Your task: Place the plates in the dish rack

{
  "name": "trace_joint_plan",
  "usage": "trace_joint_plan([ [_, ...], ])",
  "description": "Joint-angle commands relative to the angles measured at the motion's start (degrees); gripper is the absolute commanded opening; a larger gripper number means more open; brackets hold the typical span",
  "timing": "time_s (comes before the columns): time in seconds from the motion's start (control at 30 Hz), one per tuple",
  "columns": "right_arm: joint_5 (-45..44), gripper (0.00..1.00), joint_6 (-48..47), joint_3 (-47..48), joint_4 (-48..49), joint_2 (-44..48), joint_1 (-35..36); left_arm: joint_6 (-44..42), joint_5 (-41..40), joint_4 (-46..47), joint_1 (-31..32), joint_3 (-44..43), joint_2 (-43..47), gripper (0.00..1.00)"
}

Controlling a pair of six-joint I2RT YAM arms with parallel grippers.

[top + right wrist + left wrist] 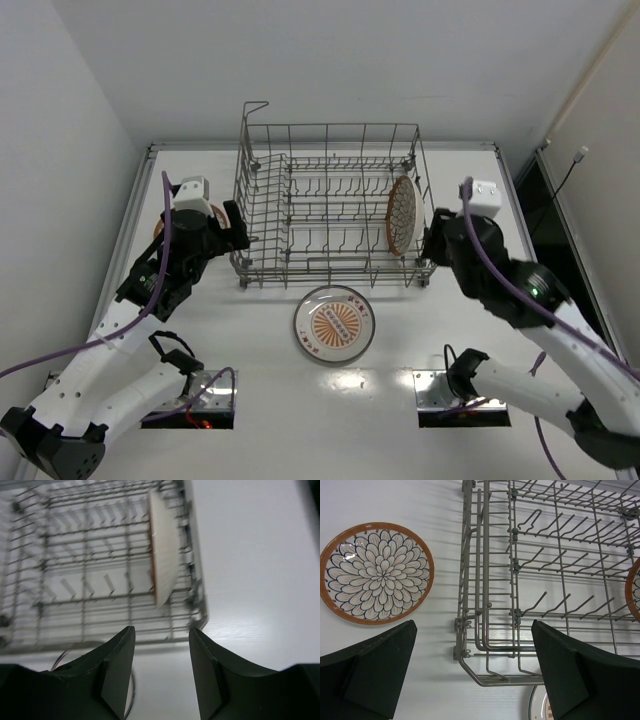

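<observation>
I see the large rectangular grey wire dish rack (pixel 320 262) standing mid-table on the white table (pixel 250 330). 1 round lattice-patterned ceramic plate (pixel 401 215) stands on edge inside its right end. 1 round sunburst-centred ceramic plate (pixel 335 323) lies flat just before the rack. 1 round petal-patterned, orange-rimmed ceramic plate (pixel 375 572) lies flat left of the rack, apart from it.

Three small round ceramic plates are in sight: a lattice-patterned plate (pixel 402 215), a sunburst-centred plate (pixel 335 325) and a petal-patterned plate (pixel 375 573). There is one large rectangular grey metal wire dish rack (pixel 300 215) and one white table (pixel 450 330). The white-and-black robot arms number two, the left arm (pixel 150 290) and the right arm (pixel 520 290). They carry two dark two-finger grippers, the left gripper (pixel 474 630) and the right gripper (pixel 161 635).
</observation>
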State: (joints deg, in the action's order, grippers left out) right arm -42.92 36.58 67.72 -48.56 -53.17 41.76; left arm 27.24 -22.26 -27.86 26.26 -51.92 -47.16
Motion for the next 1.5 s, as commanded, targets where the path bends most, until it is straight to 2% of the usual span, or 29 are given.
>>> trace_joint_plan([
  [0.0,19.1,0.45,3.6,-9.3,4.7,7.5,0.4,0.0,-0.6,0.2,0.5,-2.4,0.8,1.00],
  [0.1,25.8,0.45,9.4,-18.3,7.0,12.0,0.4,0.0,-1.2,0.2,0.5,-2.4,1.3,1.00],
  [0.13,27.5,0.45,12.6,-24.1,8.4,15.3,1.0,0.0,-1.8,0.2,0.5,-2.4,1.3,1.00],
  [0.2,31.6,0.45,16.1,-30.5,13.3,18.3,1.0,0.0,-1.8,0.2,0.5,-2.4,1.3,1.00],
  [0.23,32.4,0.45,17.8,-36.5,14.6,19.8,1.0,0.0,-1.8,0.2,0.5,-2.4,1.3,1.00],
  [0.33,35.9,0.45,23.5,-46.8,20.2,24.8,1.0,0.0,-1.8,0.2,0.5,-2.4,1.3,1.00],
  [0.5,37.4,0.45,27.1,-53.9,23.8,27.0,1.5,0.0,-1.8,0.2,0.5,-2.4,1.3,1.00],
  [0.8,39.5,0.46,37.2,-67.4,43.1,21.4,3.3,0.0,-1.8,0.2,0.5,-2.4,1.3,1.00],
  [1.13,39.0,0.47,40.6,-70.3,52.3,15.6,4.6,0.0,-1.2,0.2,0.5,-2.4,0.8,1.00],
  [1.43,38.4,0.47,41.2,-69.2,60.6,1.4,7.0,0.0,-1.2,0.2,0.5,-2.4,0.8,1.00],
  [1.47,38.4,0.45,41.8,-69.2,62.7,0.2,7.0,0.0,-1.2,0.2,0.5,-2.4,0.8,1.00],
])
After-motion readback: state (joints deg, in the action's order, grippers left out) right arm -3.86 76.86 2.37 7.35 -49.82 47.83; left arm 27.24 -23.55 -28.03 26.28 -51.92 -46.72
